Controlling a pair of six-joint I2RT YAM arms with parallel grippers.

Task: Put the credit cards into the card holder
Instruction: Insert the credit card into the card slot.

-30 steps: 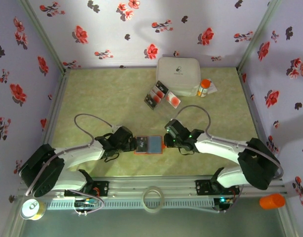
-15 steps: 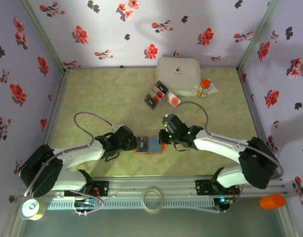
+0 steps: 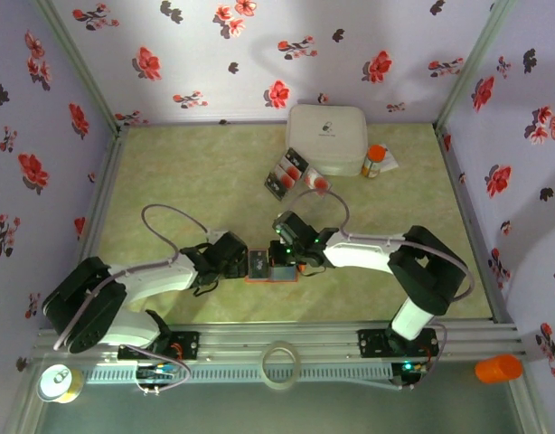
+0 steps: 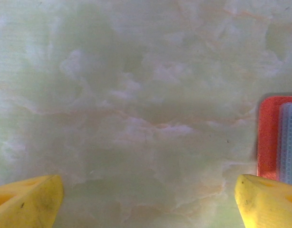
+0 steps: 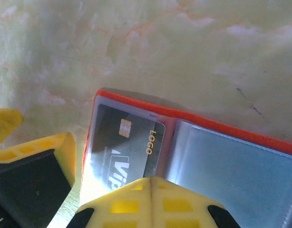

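The holder (image 3: 270, 269) lies open on the table (image 3: 196, 181) near the front edge, squarely between the two grippers. The left gripper (image 3: 248, 263) sits at its left edge with its fingers spread wide. In the left wrist view the holder's orange edge shows just ahead of the finger (image 4: 267, 202) on the picture's right. The right gripper (image 3: 280, 259) hangs over the holder, nearly shut: its fingers overlap the holder's near edge. A black card (image 5: 129, 142) sits in the left pocket under clear plastic. More cards (image 3: 291, 174) lie well apart from both grippers, beside the white box (image 3: 327, 136).
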